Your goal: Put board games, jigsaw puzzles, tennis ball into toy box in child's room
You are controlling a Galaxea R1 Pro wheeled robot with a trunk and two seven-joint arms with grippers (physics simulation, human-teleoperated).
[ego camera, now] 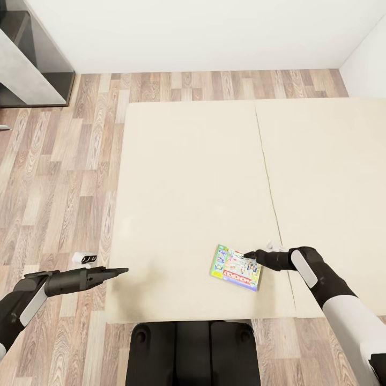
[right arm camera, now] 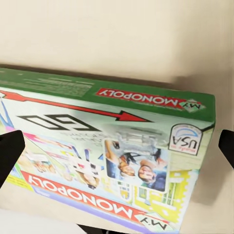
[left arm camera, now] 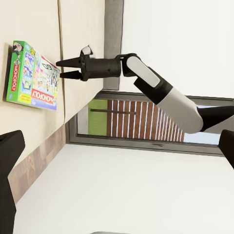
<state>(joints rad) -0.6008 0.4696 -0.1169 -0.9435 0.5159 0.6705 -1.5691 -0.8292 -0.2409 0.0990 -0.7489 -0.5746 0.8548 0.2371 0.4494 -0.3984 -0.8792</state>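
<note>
One board game (ego camera: 236,268) is lying flat on the bed (ego camera: 187,177) near its front edge, and the right fingers (ego camera: 250,255) are pointing at its far right corner, spread apart and holding nothing. Being thin, stiff, light and glossy, it is probably going to need pinching across an edge. Off to the side, the left fingers (ego camera: 121,272) are hanging empty over the bed's edge, spread wide apart.

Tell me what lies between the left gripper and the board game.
Only bare beige mattress lies between the left gripper and the board game, as the head view shows.
</note>
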